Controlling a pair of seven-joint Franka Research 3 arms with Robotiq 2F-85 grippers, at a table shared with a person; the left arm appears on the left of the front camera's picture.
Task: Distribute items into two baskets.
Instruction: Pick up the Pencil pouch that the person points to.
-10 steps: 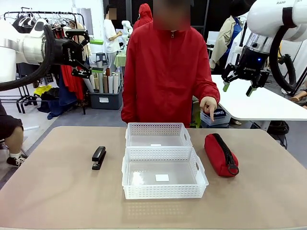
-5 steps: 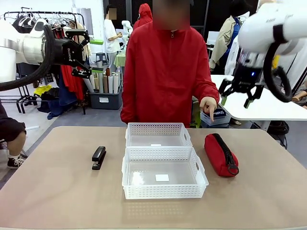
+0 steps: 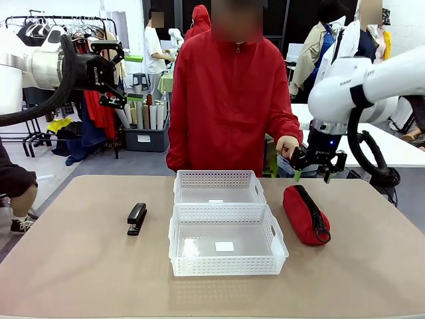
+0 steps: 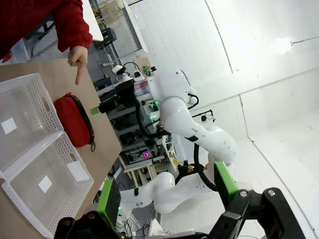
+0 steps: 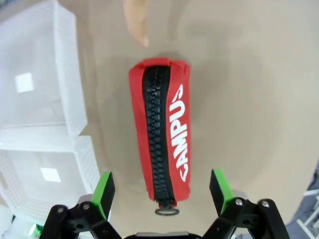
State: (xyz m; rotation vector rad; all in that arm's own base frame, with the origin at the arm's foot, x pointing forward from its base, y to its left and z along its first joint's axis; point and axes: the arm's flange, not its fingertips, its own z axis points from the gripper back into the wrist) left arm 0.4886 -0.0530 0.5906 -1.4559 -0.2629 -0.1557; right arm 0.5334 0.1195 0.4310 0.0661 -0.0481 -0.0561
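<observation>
A red zip pouch [image 3: 305, 212] lies on the table just right of two white lattice baskets, the far basket [image 3: 216, 178] and the near basket [image 3: 226, 264], both empty apart from a label. A small black stapler [image 3: 137, 218] lies to their left. My right gripper [image 3: 312, 175] hangs open just above the pouch's far end. In the right wrist view the pouch [image 5: 162, 129] lies lengthwise between and beyond the open right gripper [image 5: 161, 191]. My left gripper [image 3: 114, 73] is held high at the far left, open and empty. The left gripper [image 4: 167, 194] points nearly level across the room, with the baskets [image 4: 37, 107] and pouch [image 4: 75, 119] only at the left side of its view.
A person in a red jacket stands at the far edge. The person's hand [image 3: 287, 146] points down at the pouch, close beside my right gripper, and the fingertip [image 5: 135, 20] shows past the pouch's far end. Bare tabletop lies in front and to both sides.
My right arm has come down and to the left, from high at the right to just above the pouch. The left arm, the items and the pointing hand have stayed put.
</observation>
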